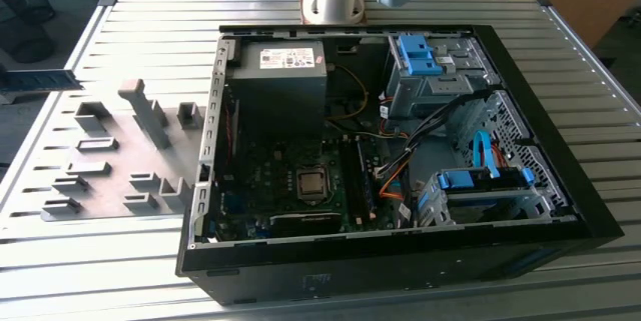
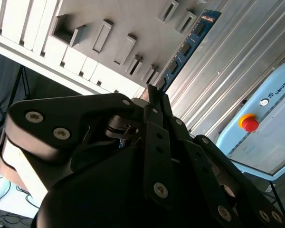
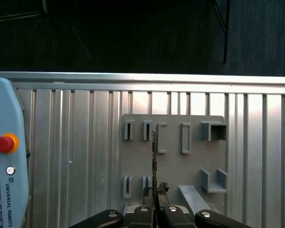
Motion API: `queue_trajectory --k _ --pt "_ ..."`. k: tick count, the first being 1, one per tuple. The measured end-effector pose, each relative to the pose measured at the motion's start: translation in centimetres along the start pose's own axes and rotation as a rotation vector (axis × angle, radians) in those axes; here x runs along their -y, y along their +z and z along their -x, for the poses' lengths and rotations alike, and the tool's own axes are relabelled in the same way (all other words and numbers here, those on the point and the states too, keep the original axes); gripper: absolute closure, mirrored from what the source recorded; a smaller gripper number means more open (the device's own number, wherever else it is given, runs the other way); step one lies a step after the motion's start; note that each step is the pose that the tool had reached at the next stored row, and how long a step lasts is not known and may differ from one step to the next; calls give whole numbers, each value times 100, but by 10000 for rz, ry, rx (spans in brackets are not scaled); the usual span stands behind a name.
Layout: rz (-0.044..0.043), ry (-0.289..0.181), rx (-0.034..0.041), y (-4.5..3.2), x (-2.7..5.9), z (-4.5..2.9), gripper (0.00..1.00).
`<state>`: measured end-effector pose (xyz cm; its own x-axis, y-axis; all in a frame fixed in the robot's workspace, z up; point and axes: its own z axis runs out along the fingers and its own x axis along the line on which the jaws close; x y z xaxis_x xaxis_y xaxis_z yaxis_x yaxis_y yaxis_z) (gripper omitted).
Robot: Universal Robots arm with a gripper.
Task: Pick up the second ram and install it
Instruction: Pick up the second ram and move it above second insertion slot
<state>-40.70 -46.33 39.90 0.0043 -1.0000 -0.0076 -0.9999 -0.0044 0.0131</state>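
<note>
The second ram [image 2: 186, 46] is a long bluish board with dark chips, reaching out from between my fingers. The first wrist view shows the ram [image 3: 154, 152] edge-on as a thin dark line. My gripper [image 3: 155, 202] is shut on its near end, over the grey holder plate [image 3: 173, 166]. I cannot tell whether the stick's far end still touches the plate. In the second wrist view the gripper [image 2: 154, 97] pinches the stick just beside the plate [image 2: 128, 19]. The open computer case [image 1: 561, 208] lies on the table, with black memory slot rails [image 1: 353, 182] beside the processor.
The grey plate [image 1: 110, 178] with several raised holders lies at the exterior view's left of the case. A pale blue pendant [image 3: 4, 190] with a red stop button [image 3: 3, 143] lies on the ribbed metal table beside the plate. Cables and drive cages crowd the case at the exterior view's right.
</note>
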Motion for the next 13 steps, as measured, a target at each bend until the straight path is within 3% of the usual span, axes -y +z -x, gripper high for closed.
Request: queue_trajectory --k 13 --pt "-2 0 2 1 76 0 86"
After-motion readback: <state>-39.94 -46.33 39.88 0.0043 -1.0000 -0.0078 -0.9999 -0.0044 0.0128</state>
